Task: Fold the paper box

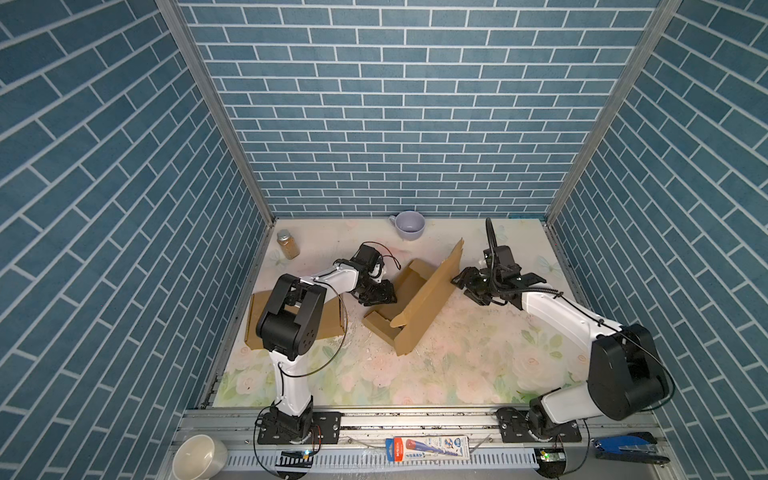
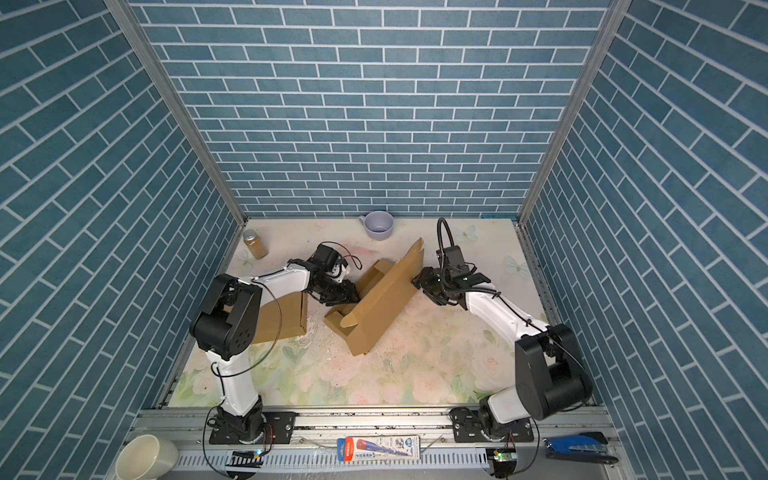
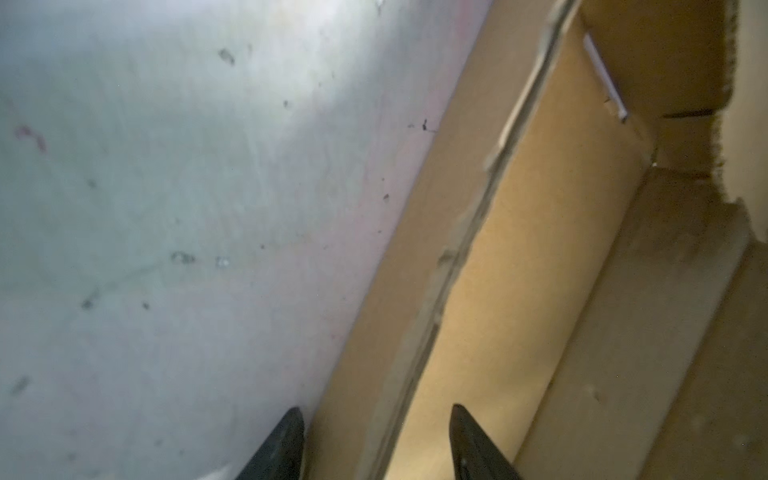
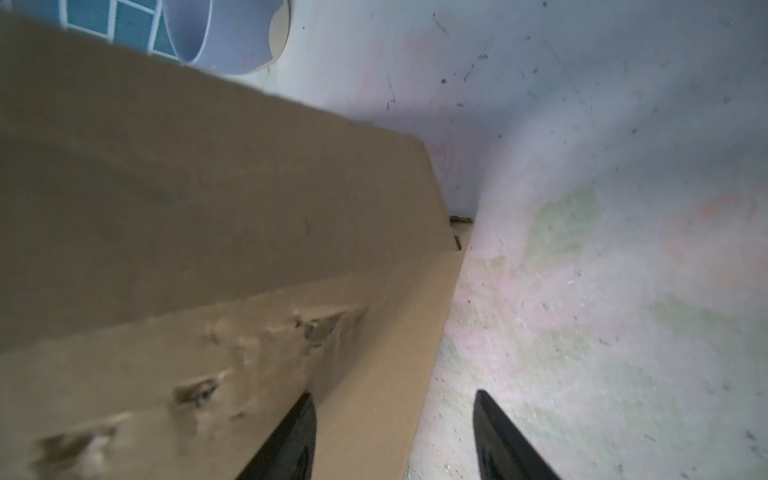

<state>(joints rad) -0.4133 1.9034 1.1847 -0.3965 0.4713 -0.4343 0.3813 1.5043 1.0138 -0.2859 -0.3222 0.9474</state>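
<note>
The brown paper box point(image 1: 419, 303) point(image 2: 380, 301) lies half folded in the middle of the table, its long flap raised at a slant in both top views. My left gripper point(image 1: 380, 293) point(image 3: 376, 436) is at the box's left wall. It is open, and the wall's upper edge point(image 3: 432, 316) runs between its fingers: one over the table, one inside the box. My right gripper point(image 1: 467, 284) point(image 4: 395, 432) is open at the raised flap's right side. The flap's outer edge point(image 4: 432, 332) passes between its fingers, with nothing clamped.
A lavender cup point(image 1: 409, 225) point(image 4: 224, 37) stands at the back wall and a spice jar point(image 1: 287, 244) at the back left. Another flat cardboard piece point(image 1: 330, 320) lies under the left arm. A white bowl point(image 1: 199, 457), a packet point(image 1: 428, 449) and a blue stapler point(image 1: 627, 446) sit on the front rail.
</note>
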